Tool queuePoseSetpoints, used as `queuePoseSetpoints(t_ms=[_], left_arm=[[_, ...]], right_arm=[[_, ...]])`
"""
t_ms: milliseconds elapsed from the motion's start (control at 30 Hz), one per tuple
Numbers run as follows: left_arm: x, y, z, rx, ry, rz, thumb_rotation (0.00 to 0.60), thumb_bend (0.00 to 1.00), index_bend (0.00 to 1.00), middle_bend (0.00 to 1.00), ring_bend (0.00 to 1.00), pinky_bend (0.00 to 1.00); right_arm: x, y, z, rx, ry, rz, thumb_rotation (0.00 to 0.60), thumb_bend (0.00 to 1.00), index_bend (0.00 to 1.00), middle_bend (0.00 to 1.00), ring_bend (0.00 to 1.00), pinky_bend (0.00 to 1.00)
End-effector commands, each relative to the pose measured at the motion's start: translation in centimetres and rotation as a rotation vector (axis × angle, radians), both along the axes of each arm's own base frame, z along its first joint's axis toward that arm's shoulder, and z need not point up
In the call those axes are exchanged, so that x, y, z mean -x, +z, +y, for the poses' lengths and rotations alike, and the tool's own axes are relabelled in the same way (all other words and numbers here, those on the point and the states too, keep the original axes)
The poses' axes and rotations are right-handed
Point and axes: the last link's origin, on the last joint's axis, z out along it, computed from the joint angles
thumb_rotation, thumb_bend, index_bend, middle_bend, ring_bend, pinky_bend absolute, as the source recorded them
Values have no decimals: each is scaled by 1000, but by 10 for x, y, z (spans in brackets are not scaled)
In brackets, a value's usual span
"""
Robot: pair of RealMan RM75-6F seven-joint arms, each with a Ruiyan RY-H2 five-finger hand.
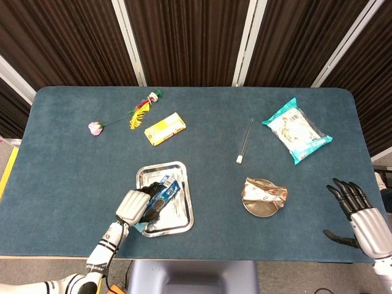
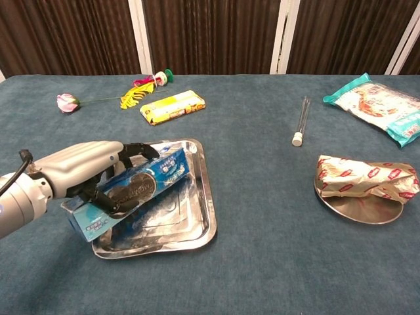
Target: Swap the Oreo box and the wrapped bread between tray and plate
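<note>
The blue Oreo box (image 2: 134,190) (image 1: 160,195) is tilted over the steel tray (image 2: 190,230) (image 1: 184,217), resting on it. My left hand (image 2: 92,170) (image 1: 138,205) grips it, fingers wrapped around its middle. The wrapped bread (image 2: 366,176) (image 1: 264,193), in gold and red foil, lies on the round metal plate (image 2: 361,211) (image 1: 260,209) at the right. My right hand (image 1: 358,211) hovers open near the table's right front corner, well away from the plate; the chest view does not show it.
A yellow box (image 1: 165,128), a pink rose (image 1: 95,128) and a feathered toy (image 1: 142,110) lie at the back left. A glass tube (image 1: 245,141) and a teal snack bag (image 1: 296,130) lie at the back right.
</note>
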Motion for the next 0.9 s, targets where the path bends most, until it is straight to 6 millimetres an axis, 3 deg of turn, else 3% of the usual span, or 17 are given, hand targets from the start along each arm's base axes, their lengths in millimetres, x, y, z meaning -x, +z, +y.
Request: queuePoseSetpoints(t_ms=[33,200,433,700,900], left_arm=[[-1,0,6,-77,-15,-39,600,438,524,607,676,814],[1,1,13,-110,-35,-39,600,493,599,655,737,871],[-10,9,32,-177,-128,-68,600,534,626,683,763,895],[-53,5,89,-227,-323,-116,600,536,656,703,781,915],[-93,-20,138,-210,-426,-55,600,533,657,700,781,915]], right_arm=[[0,0,0,1,-3,1,600,123,0,0,0,0],[1,1,0,5,-8,1,600,123,0,0,0,0],[1,1,0,-1,-17,1,600,123,0,0,0,0],[3,4,-4,12,-36,-6,600,123,0,0,0,0],[7,0,-13,-12,-72,-5,600,123,0,0,0,0]])
